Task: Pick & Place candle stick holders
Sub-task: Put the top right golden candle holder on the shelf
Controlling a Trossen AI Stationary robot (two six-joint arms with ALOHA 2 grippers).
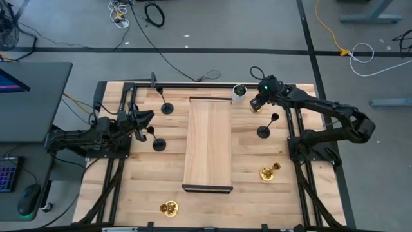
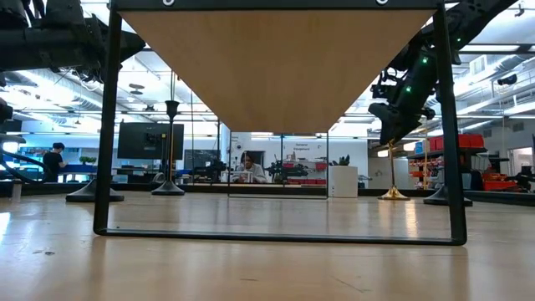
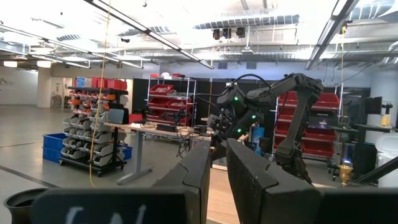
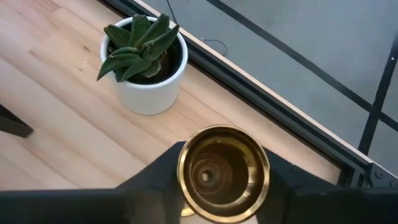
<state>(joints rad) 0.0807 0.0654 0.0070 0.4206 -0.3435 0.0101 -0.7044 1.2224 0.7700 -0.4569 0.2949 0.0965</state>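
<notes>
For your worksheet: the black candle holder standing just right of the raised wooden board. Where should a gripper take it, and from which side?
Grip the black candle holder by its thin stem, coming down from above. It stands upright on a wide round base, with bare table around it, so fingers can straddle the stem; the flat base offers little to pinch.

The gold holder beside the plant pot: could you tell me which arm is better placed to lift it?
The right. Its hand sits over that gold holder at the table's far edge, fingers on either side of the cup, beside the plant pot. The left hand waits across the raised board.
</notes>
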